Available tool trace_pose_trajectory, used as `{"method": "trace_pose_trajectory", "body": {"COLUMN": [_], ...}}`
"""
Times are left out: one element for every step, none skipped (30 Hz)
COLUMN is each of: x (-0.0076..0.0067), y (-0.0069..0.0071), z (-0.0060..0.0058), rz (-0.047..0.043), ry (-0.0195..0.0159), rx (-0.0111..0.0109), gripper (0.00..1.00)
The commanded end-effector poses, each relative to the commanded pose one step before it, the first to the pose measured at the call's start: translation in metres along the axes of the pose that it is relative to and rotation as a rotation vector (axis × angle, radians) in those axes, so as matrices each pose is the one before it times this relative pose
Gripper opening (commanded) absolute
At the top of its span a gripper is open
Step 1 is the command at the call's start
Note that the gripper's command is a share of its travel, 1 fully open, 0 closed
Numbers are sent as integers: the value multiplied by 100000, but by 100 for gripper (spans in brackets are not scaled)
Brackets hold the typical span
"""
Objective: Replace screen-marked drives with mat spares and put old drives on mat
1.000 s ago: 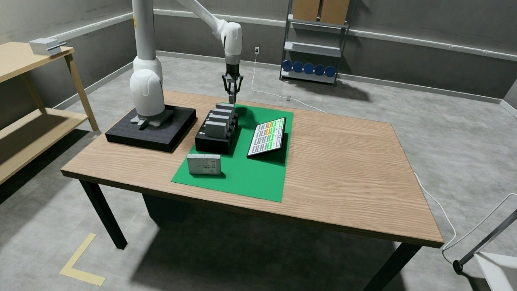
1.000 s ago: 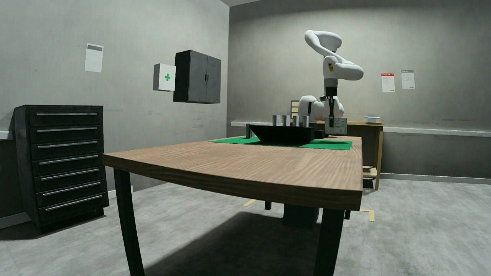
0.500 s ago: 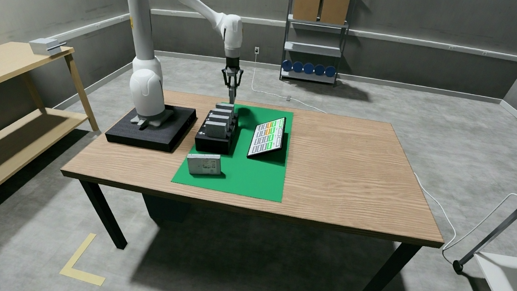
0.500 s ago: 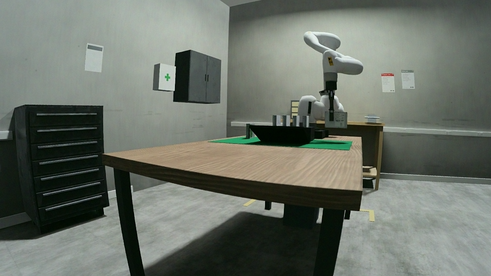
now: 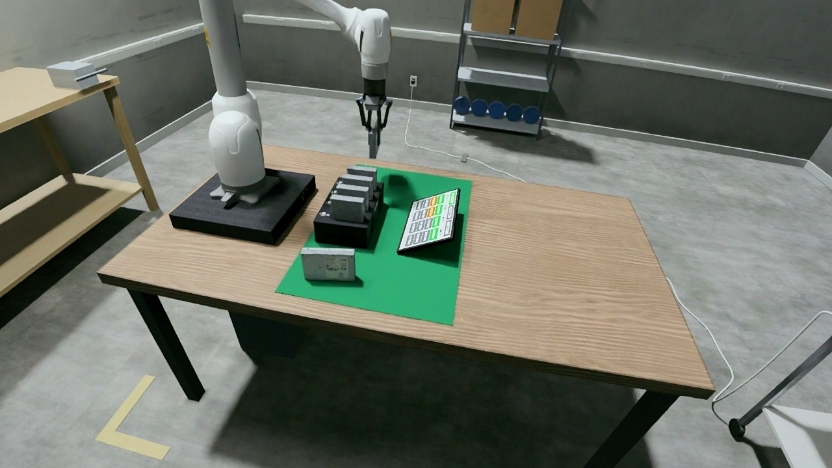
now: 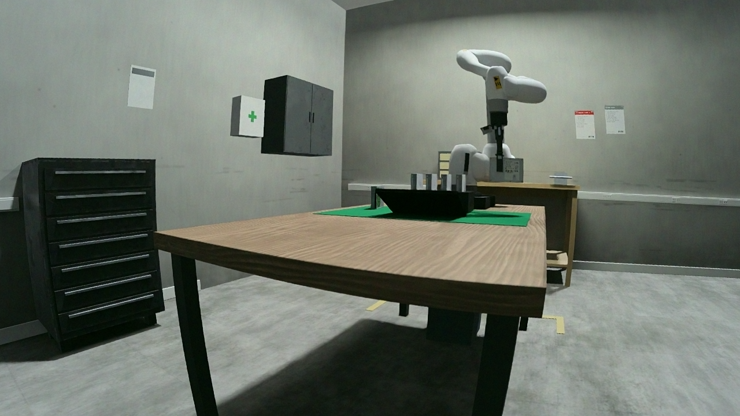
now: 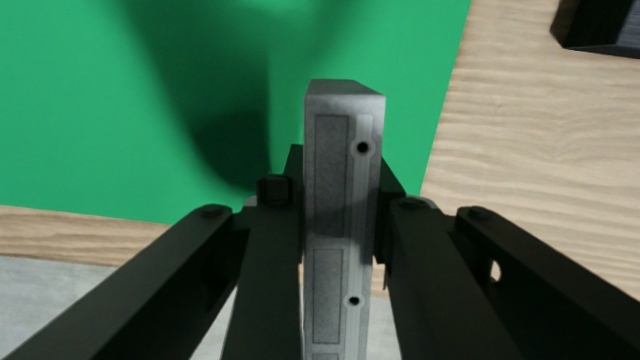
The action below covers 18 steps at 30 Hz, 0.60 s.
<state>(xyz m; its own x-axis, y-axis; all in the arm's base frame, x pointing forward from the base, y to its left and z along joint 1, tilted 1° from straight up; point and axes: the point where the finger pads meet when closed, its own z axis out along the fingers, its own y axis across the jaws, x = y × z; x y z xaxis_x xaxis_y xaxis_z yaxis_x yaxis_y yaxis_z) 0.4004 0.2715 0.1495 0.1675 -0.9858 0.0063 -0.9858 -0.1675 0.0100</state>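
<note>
1. Right now the hand (image 7: 340,200) is closed narrowly on a grey drive (image 7: 342,165), gripping its two broad faces; the drive hangs upright, edge-on in the wrist view.
2. Seen from the top view, hand and drive hover well above the far edge of the green mat (image 5: 401,279), just beyond the black dock (image 5: 348,218).
3. Four drives stand upright in the dock; whether a bay is open cannot be told from these views.
4. One spare drive (image 5: 327,263) lies on the mat's near left corner, close to the dock.
5. A tilted screen (image 5: 429,220) stands on the mat beside the dock, showing green and orange cells too small to read.
6. Risk: the grip covers only part of the drive, so a quick swing could let it slip or twist between the fingers.
7. Risk: lowering it off-line could catch a neighbouring drive or tip the dock off flat.
8. Risk: which end faces down is not clear, so it might go in the wrong way round.
9. Risk: releasing near the worktop (image 5: 552,244) edge could land it off the mat.
</note>
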Motion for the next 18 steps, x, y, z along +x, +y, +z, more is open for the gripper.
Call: {"method": "trace_pose_trajectory", "body": {"x": [-21,0,0,0,0,0,0,0,0,0,0,0,0,0,0,0,0,0], "y": [-31,0,0,0,0,0,0,0,0,0,0,0,0,0,0,0,0,0], "z": [-1145,-311,0,0,-307,-301,-296,-290,-284,-277,-271,-263,-256,-249,-241,-233,-224,-216], "rz": [12,0,0,0,0,0,0,0,0,0,0,0,0,0,0,0,0,0], "ry": [-66,0,0,0,0,0,0,0,0,0,0,0,0,0,0,0,0,0], "rx": [55,0,0,0,0,0,0,0,0,0,0,0,0,0,0,0,0,0], "gripper": [10,10,10,10,10,10,10,10,10,10,10,10,10,10,10,10,10,10]}}
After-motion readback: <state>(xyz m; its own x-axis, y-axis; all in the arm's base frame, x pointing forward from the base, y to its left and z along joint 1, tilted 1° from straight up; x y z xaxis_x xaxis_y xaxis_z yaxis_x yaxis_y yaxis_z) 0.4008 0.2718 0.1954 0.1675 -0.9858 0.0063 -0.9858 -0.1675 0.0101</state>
